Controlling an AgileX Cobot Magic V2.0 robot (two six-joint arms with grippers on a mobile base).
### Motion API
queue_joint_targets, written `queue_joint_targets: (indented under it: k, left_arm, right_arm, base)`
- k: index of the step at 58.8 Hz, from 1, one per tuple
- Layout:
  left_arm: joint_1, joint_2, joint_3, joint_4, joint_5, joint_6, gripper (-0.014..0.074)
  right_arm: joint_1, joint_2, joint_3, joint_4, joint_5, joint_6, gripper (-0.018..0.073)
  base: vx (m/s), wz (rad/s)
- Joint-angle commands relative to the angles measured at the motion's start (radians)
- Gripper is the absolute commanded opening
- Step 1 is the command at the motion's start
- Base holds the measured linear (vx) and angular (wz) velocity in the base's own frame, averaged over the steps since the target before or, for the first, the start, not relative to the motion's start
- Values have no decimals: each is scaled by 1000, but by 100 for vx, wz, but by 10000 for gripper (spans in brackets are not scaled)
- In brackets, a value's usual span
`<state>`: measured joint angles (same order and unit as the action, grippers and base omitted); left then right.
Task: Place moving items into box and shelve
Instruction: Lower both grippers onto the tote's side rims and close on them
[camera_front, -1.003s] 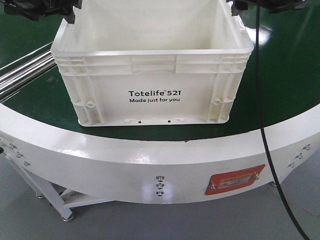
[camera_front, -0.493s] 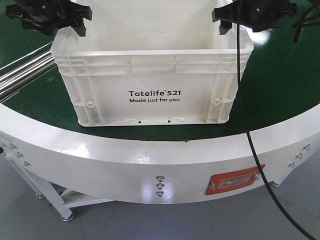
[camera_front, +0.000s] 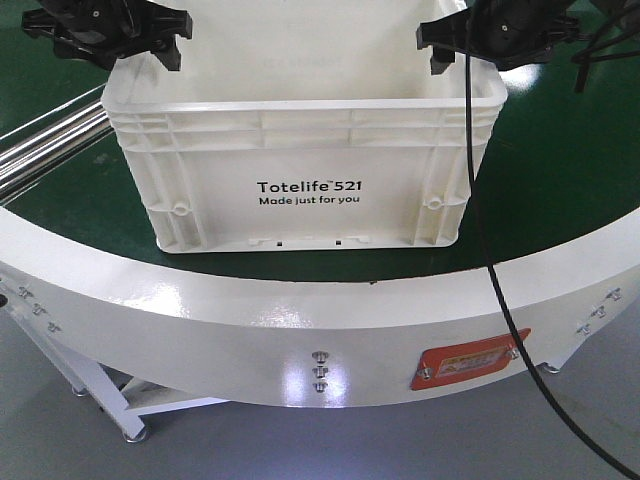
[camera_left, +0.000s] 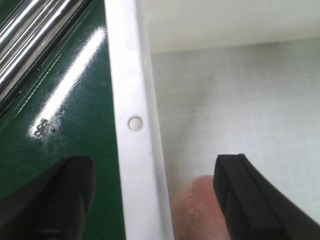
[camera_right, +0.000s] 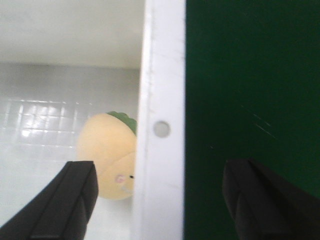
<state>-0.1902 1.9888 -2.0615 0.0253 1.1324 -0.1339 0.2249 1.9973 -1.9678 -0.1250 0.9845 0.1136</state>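
1. The crate (camera_front: 300, 150) is white moulded plastic with ribbed walls and black print reading "Totelife 521". It stands on the glossy green belt (camera_front: 560, 180), near the curved white-painted conveyor edge (camera_front: 300, 320).
2. The left gripper (camera_left: 150, 200) straddles the crate's left rim (camera_left: 132, 100). Its 2 black fingers (camera_left: 55, 200) are wide apart, 1 over the belt and 1 over the inside, clamped on nothing.
3. The right gripper (camera_right: 160, 200) straddles the right rim (camera_right: 162, 75) the same way, with its fingers (camera_right: 265, 200) spread and gripping nothing.
4. Each rim is a flat, smooth strip with 1 small round hole (camera_right: 161, 129).
5. Only the right wrist view shows a soft yellow plush toy (camera_right: 107, 155) with a green leafy top and a tiny face. It lies on the crate's grid-patterned floor against the right wall, and the rim partly hides it.
6. Only the left wrist view shows a rounded peach-coloured item (camera_left: 197, 205) low inside the crate beside the left wall. It is cut off by the frame edge and blurred, so I cannot tell what it is.
7. From the front view the crate's near wall hides its contents, and both grippers are cropped at the top.
8. Polished steel rails (camera_front: 50, 150) run left of the crate, a black cable (camera_front: 480, 220) hangs across its right side, and an orange plate (camera_front: 468, 360) whose text is unreadable sits on the conveyor edge.
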Motion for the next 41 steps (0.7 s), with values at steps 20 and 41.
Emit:
queue_joint_targets:
  k: [20,41]
  left_arm:
    - [-5,-38,-33,-4,-128,-7,591]
    - [-5,-8,-33,-4,-133,-7,591]
  right_arm:
    - [-4,-41,-34,0,-120,-27,556]
    - [-4,-26,-34,-4,-139,-26,556]
  base:
    - [0,0]
    - [0,0]
